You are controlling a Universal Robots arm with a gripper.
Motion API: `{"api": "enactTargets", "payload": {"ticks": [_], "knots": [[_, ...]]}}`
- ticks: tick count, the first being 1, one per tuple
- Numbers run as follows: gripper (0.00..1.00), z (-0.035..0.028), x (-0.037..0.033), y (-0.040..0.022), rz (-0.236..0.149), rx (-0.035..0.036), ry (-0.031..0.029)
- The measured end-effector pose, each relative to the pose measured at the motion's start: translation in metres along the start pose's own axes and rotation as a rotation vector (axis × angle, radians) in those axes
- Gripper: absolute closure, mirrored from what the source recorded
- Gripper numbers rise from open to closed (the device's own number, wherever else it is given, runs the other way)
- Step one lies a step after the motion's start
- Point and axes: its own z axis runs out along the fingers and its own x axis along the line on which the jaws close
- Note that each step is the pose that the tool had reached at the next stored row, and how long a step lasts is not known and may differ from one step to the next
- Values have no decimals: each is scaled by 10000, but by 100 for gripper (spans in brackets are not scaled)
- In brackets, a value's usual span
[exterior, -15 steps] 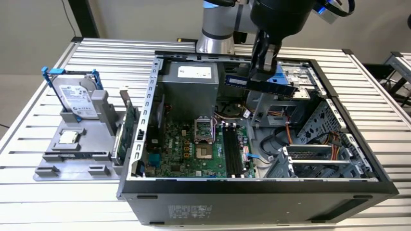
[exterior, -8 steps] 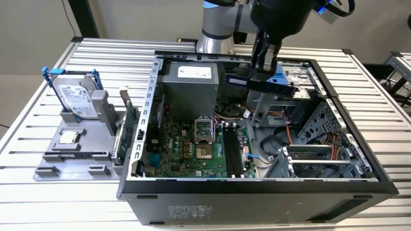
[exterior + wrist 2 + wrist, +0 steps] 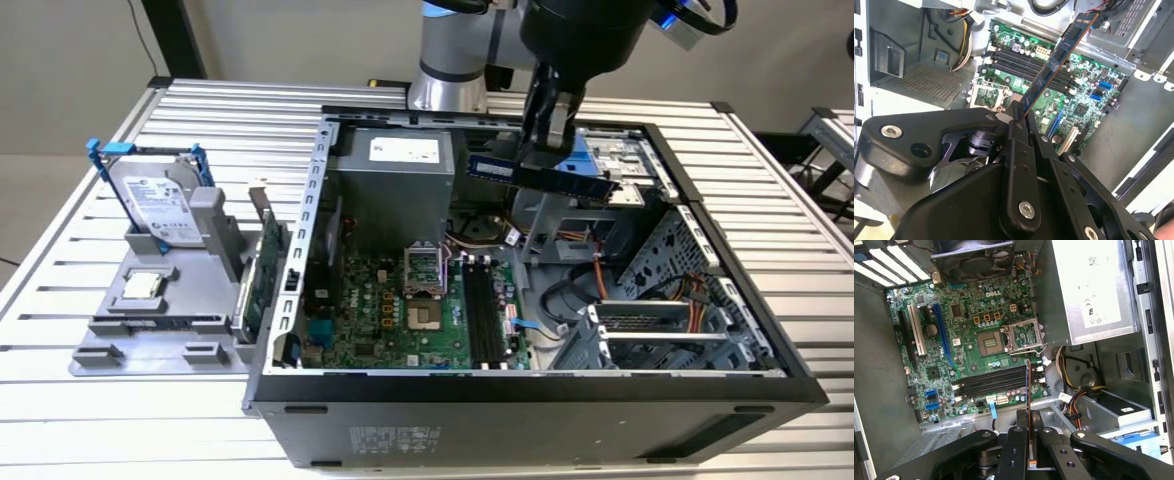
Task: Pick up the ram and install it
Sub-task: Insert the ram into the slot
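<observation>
Table [image 3: 80, 430]: silver metal top, ribbed w/ parallel slots running across the exterior view, dark caps at far corners

Two items sit directly on it:

1. PC case [image 3: 534, 425]: dark tower laid on its side, open face up. Takes centre + the exterior view's right of tabletop.
2. Grey parts holder [image 3: 150, 340]: flat moulded base w/ upright slots, toward the exterior view's left. Just beside case; touching or a hair apart, can't tell.

Bare ribbed strip shows left of holder, in front of both items, and behind them at far side

Arm column [image 3: 447, 70] rises behind case at far edge. Foot hidden by case, so mount on table not confirmed
</observation>
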Motion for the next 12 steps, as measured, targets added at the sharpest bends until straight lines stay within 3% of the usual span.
{"api": "enactTargets", "payload": {"ticks": [5, 12], "knots": [[100, 0, 0, 0, 210, 12, -5], [100, 0, 0, 0, 1127, 60, -30]]}}
